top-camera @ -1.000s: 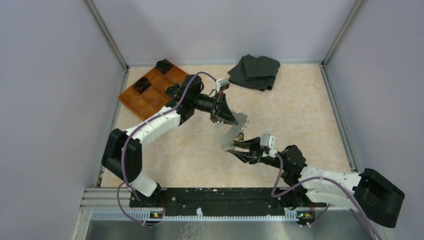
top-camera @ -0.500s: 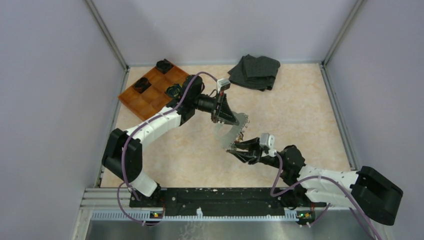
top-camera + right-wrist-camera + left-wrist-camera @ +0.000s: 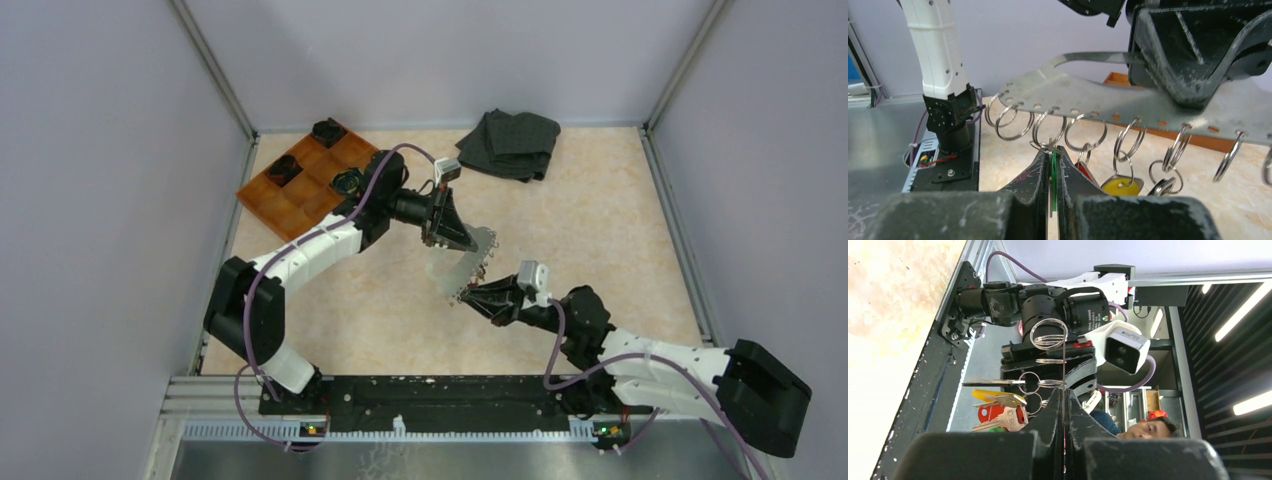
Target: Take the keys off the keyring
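While the left pincer [image 3: 1064, 399] clamps the perforated plate [image 3: 1088, 97] above the worktop's [image 3: 600, 220] middle, the right pincer [image 3: 1051, 150] pinches a green key [image 3: 1053, 172] hanging from its keyring [image 3: 1049, 145]; a skewed pull might slip off or jam the coil.

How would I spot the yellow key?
Look at the flat metal plate the left gripper holds up, with rings hanging from holes along its edge. Around the middle dangles the yellow key: its neighbour is a red key, and the right gripper pinches the green key.
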Controlling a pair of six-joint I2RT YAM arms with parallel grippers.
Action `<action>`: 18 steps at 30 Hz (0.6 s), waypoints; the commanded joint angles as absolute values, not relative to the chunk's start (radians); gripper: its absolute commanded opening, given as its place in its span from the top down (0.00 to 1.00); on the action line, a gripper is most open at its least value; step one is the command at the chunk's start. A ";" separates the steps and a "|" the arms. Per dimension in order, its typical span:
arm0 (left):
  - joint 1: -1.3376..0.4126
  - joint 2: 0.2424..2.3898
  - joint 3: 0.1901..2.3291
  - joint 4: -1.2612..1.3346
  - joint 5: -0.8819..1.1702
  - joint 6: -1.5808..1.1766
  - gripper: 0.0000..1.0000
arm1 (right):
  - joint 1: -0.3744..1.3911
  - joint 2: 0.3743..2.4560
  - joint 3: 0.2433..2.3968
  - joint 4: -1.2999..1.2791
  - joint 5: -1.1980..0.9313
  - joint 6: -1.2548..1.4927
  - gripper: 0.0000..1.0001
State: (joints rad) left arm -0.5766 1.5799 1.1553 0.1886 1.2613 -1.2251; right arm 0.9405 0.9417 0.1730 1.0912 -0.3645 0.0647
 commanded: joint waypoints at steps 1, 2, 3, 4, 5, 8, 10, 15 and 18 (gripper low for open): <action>-0.554 1.571 1.165 0.193 1.294 -1.206 1.00 | 0.955 0.857 0.254 0.937 -0.351 0.059 1.00; -0.548 1.570 1.175 0.166 1.296 -1.171 1.00 | 0.957 0.845 0.269 0.892 -0.348 0.060 1.00; -0.545 1.570 1.189 0.117 1.295 -1.135 1.00 | 0.958 0.836 0.285 0.840 -0.347 0.058 1.00; -0.543 1.569 1.206 0.071 1.293 -1.087 1.00 | 0.960 0.827 0.305 0.787 -0.344 0.057 1.00; -0.542 1.567 1.226 0.021 1.287 -1.032 1.00 | 0.961 0.820 0.325 0.732 -0.340 0.055 1.00; -0.536 1.567 1.274 -0.138 1.254 -0.883 1.00 | 0.970 0.808 0.383 0.585 -0.339 0.053 1.00; -0.531 1.562 1.287 -0.182 1.243 -0.828 1.00 | 0.977 0.804 0.422 0.498 -0.339 0.052 1.00; -0.515 1.535 1.308 -0.265 1.219 -0.707 1.00 | 0.998 0.802 0.498 0.297 -0.286 0.049 1.00; -0.513 1.518 1.334 -0.342 1.186 -0.619 1.00 | 1.003 0.805 0.537 0.212 -0.253 0.055 1.00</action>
State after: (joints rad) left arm -0.5209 1.5791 1.2686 -0.2226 1.2201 -0.7704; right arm 0.9848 0.8200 0.4507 0.3706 -0.3042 0.0589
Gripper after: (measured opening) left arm 0.006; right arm 0.019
